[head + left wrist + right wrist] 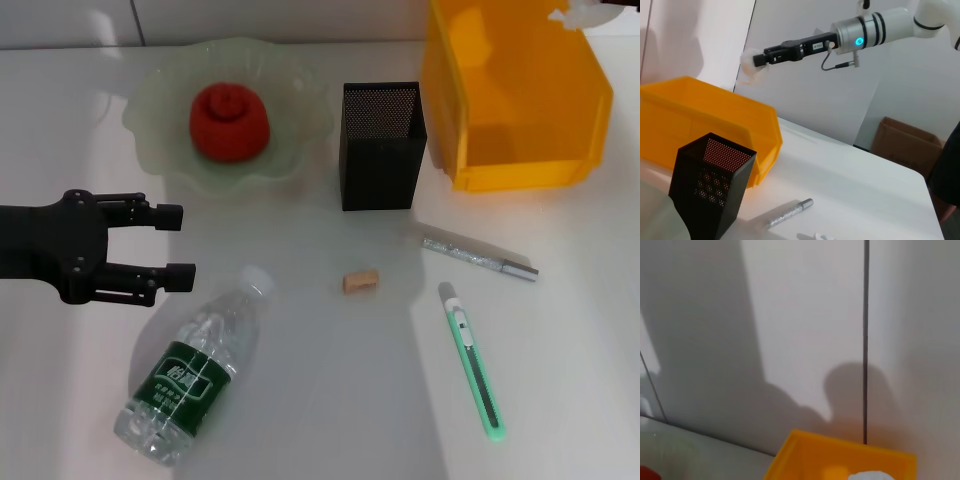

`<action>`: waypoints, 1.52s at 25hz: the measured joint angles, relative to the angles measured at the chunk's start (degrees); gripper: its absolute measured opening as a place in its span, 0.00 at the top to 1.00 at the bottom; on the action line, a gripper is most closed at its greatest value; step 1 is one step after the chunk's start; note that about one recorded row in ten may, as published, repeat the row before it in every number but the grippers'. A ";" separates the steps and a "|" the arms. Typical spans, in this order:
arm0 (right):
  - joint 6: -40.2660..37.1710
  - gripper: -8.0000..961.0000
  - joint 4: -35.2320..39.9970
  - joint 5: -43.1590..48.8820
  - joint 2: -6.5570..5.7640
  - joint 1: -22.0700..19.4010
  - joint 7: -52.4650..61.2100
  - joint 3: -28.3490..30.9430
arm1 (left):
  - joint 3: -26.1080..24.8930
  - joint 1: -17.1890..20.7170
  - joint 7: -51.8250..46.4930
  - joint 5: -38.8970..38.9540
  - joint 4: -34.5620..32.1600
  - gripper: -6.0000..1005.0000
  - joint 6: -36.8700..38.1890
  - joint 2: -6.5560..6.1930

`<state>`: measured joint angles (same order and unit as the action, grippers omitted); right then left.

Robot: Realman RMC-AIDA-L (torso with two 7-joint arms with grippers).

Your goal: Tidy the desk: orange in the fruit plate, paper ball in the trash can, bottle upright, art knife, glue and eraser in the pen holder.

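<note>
1. Paper ball [751, 62]: white wad, being released by the right gripper [759, 59], which is opening above the trash can [520, 100]. Judged: being dropped into the bin. In head view only a white scrap is showing at the bin's far right corner.
2. Trash can: orange bin, sitting at the far right corner of the surface [330, 400], open side up.
3. Bottle [195, 370]: clear w/ green label, lying on its side near the front left edge. Long axis is running diagonally, cap [257, 281] pointing toward the far edge and slightly right, base toward the front left corner. Not yet upright.
4. Left gripper [175, 243]: hovering just left of the cap, fingers spread apart, nothing between them. Judged: lining up for the bottle neck.
5. Orange [230, 122]: already resting in the fruit plate [160, 150], far left area.
6. Pen holder [380, 145]: black mesh, standing btwn plate and bin; contents not visible.
7. Eraser [360, 283]: small tan block, mid-surface, apart from the holder.
8. Glue [480, 257]: silver stick, lying right of eraser, long axis running left-right w/ a slight slant.
9. Art knife [472, 362]: green, lying near the right front, axis running far-to-near.
</note>
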<state>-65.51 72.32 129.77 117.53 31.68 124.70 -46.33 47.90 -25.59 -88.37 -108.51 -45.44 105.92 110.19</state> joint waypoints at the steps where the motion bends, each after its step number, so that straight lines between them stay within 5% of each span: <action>1: 0.24 0.46 -1.56 -0.02 -0.12 0.78 -0.23 0.00 | 0.00 0.03 0.00 0.00 0.00 0.22 0.01 0.01; 5: 0.96 0.44 -3.80 -0.11 -0.26 1.56 -1.60 -0.25 | 0.00 0.05 -0.02 0.00 0.00 0.23 0.00 0.12; 10: 0.50 0.22 -4.19 -1.37 0.03 0.94 -3.35 0.01 | 0.00 0.07 -0.07 -0.07 0.00 0.23 -0.07 0.19; 14: -3.57 0.20 -4.86 -9.86 -0.80 -1.47 -6.19 0.34 | 0.00 0.02 -0.30 -0.06 0.00 0.23 -0.05 0.20; 18: -14.95 0.17 -5.93 -22.66 -2.41 -5.75 -12.38 2.22 | -0.54 -0.36 -4.56 -0.03 -0.84 0.23 -0.49 0.22; 19: -22.94 0.17 -7.97 -27.71 -2.88 -7.84 -16.52 4.18 | -0.86 -0.65 -6.75 -0.30 -1.38 0.23 -0.83 0.25; 23: -36.10 0.16 -14.71 -31.62 -3.24 -9.97 -24.43 7.16 | -0.86 -0.65 -6.75 -0.30 -1.38 0.24 -0.83 0.25; 24: -39.80 0.16 -17.73 -31.71 -3.30 -10.49 -27.61 7.69 | -1.02 -1.63 -15.52 -2.48 -4.34 0.24 -2.62 0.36; 28: -46.81 0.16 -30.00 -26.96 -3.54 -12.09 -40.55 8.02 | 0.11 -3.76 -31.30 -8.44 -13.69 0.24 -2.48 2.12; 30: -46.97 0.16 -34.54 -23.95 -3.54 -12.45 -45.10 7.91 | 2.91 -5.07 -40.90 -14.17 -22.48 0.24 -1.45 4.24; 31: -46.79 0.16 -35.98 -22.72 -3.49 -12.49 -46.52 7.92 | 2.91 -5.07 -40.90 -14.17 -22.48 0.24 -1.45 4.24; 32: -46.46 0.16 -37.20 -21.64 -3.34 -12.50 -47.61 7.91 | 6.10 -7.19 -47.93 -20.17 -27.68 0.24 -1.26 5.86; 36: -43.86 0.16 -39.18 -19.85 -2.56 -12.52 -49.64 7.63 | 9.31 -10.02 -53.48 -26.67 -30.27 0.24 -1.17 7.46; 38: -42.64 0.16 -39.58 -19.43 -2.28 -12.53 -50.07 7.57 | 14.94 -12.97 -59.45 -31.25 -30.44 0.25 -2.41 8.50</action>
<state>-108.16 32.74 110.35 115.25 19.14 74.62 -38.76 62.83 -38.57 -147.82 -139.76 -75.88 103.52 118.69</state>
